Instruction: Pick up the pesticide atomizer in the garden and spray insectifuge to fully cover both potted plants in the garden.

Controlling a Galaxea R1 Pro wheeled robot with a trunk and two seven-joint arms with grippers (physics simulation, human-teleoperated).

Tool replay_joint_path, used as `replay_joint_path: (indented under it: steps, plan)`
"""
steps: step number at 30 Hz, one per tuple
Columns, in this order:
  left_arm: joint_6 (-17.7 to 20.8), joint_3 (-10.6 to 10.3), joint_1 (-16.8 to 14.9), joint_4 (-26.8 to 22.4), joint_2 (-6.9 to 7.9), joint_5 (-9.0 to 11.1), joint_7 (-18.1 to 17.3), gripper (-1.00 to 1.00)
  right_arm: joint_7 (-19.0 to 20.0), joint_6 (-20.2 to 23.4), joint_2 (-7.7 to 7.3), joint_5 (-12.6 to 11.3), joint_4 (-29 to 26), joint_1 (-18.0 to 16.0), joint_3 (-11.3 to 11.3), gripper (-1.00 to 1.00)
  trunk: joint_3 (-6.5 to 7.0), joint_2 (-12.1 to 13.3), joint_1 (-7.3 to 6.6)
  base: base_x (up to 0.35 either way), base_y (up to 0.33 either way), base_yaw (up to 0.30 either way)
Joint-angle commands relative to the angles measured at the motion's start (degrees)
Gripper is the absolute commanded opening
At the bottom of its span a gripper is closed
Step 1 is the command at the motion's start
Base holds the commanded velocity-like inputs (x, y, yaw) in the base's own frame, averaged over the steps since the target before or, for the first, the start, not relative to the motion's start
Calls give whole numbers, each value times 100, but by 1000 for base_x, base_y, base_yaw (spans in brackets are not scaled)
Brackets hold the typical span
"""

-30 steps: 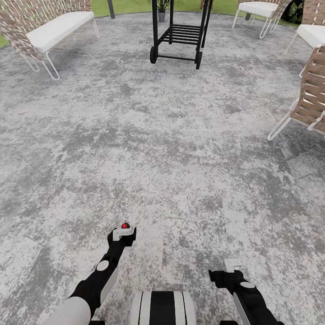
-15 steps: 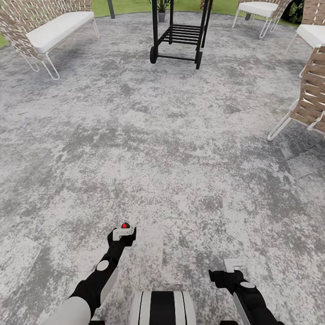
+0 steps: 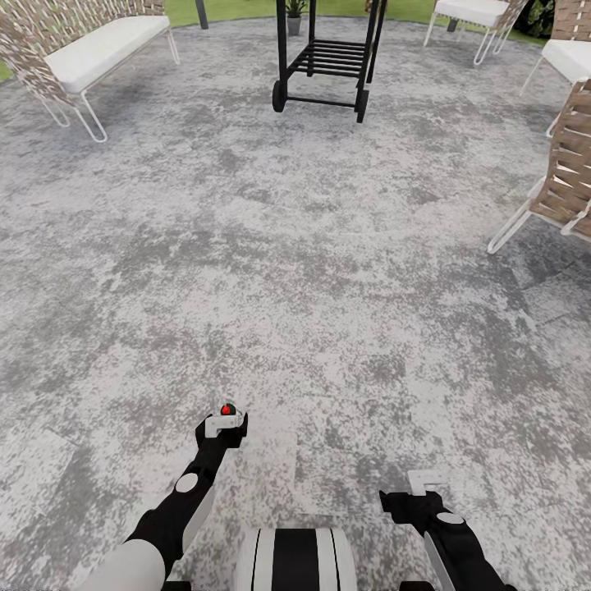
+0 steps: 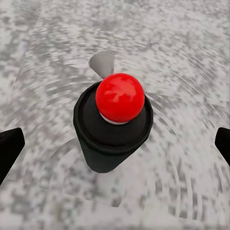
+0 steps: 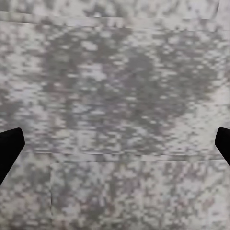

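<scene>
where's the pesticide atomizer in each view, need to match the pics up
Head view: pesticide atomizer low and left of centre, at the left pincer, red dot on top.
Left wrist view: mid-picture, seen from above, black body with a red ball top.
Right wrist view: not in this picture.
Shared landmark: the mottled grey paving under everything.

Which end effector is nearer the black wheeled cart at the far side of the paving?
Left. The left end effector, carrying the pesticide atomizer, sits further forward toward the cart; the right end effector is lower and further back.
</scene>
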Motion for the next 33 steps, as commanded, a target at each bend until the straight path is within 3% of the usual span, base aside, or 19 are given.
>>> replay_joint_path:
  steps: [1,33]
  plan:
    - [-20,-29,-3,5,4,49,12,100,-2,30,-1,6,-8,-1,1,100,-3,-1,-1,0,0,0]
    - [-21,-35,-3,7,4,49,12,100,-2,30,-1,9,-8,-1,1,100,-23,-1,-1,13,0,0]
